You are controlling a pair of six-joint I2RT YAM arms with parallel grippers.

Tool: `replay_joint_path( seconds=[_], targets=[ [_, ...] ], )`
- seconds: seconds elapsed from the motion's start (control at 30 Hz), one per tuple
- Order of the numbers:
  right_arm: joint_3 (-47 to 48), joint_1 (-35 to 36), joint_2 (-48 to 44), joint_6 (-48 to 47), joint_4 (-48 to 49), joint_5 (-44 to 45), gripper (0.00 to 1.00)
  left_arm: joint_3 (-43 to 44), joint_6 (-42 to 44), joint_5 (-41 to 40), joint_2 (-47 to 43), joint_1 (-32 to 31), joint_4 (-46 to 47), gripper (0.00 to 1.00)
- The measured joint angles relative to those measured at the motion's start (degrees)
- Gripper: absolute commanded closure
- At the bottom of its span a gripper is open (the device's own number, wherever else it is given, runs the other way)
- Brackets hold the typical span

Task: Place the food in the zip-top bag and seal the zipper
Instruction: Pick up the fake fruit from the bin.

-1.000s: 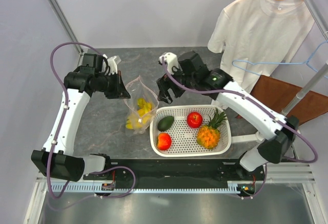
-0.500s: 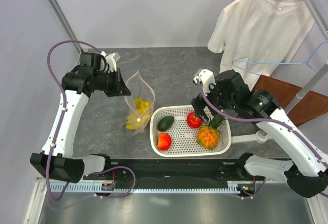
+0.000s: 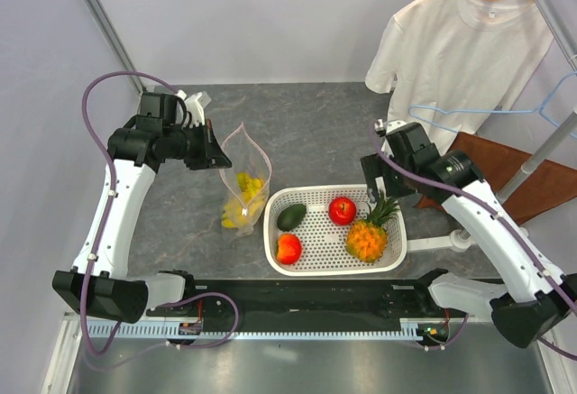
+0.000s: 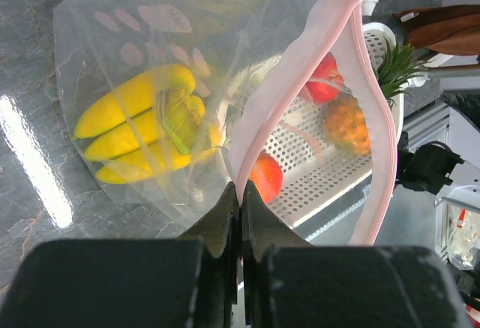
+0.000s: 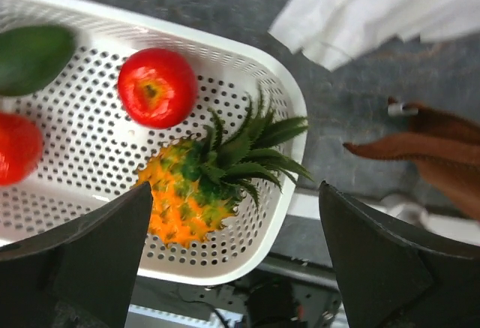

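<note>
Left gripper (image 4: 241, 197): pinched shut on pinkish-red zipper strip (image 4: 281, 91), holding clear plastic zip-top bag (image 3: 242, 155) upright, mouth agape for loading; yellow banana bunch (image 4: 135, 133) inside. Right gripper (image 5: 234, 189): jaws wide, empty, over orange green-crowned pineapple (image 5: 187, 200) in white perforated basket (image 5: 298, 129); likely next pick.

I see the banana bunch (image 3: 245, 197) inside the zip-top bag (image 3: 242, 155), left of the basket (image 3: 325, 241) holding avocado (image 3: 291, 216), apple (image 3: 342, 210), pineapple (image 3: 368, 239) and a fourth fruit (image 3: 288, 249).
</note>
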Motion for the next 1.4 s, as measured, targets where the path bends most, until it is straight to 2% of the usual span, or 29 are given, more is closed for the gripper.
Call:
replay_joint_path(
  seconds=[0.2,0.27,0.37,0.53,0.93,1.2,1.3,1.33,1.4],
  targets=[
    [-7.93,-11.50,0.85,14.88,-1.18,-2.40,0.04,0.00,-0.42,-0.02,-0.11,0.00,0.66,0.98],
    [-11.37,-13.20,0.81,17.57,-1.84,-3.87,0.05,-0.04,-0.44,-0.02,-0.46,0.00,0.70,0.98],
    [-14.51,-13.38,0.90,20.15,-2.01,-7.17,0.05,-0.17,-0.42,-0.07,-1.31,-0.02,0.70,0.98],
    [-14.67,-13.35,1.62,22.64,0.90,-9.44,0.06,-0.20,-0.44,-0.04,-1.95,0.00,0.72,0.98],
    [-14.78,-13.35,9.75,25.09,9.27,-9.31,0.13,-0.20,-0.72,-0.02,-1.27,0.00,0.96,0.98],
    [-16.28,-13.35,11.93,25.81,11.45,-8.15,0.12,-0.35,-0.87,0.00,-1.18,0.00,1.09,0.98],
    [-16.81,-13.09,12.46,25.83,12.22,-7.76,0.23,-0.35,-0.87,0.00,-0.94,0.00,1.09,0.98],
    [-16.81,-13.09,12.70,25.73,12.59,-7.39,0.32,-0.35,-0.90,0.00,-0.85,0.00,1.11,0.98],
    [-16.79,-13.11,13.33,25.29,13.22,-6.91,0.45,-0.35,-0.92,0.00,-0.72,0.00,1.11,0.98]
  ],
)
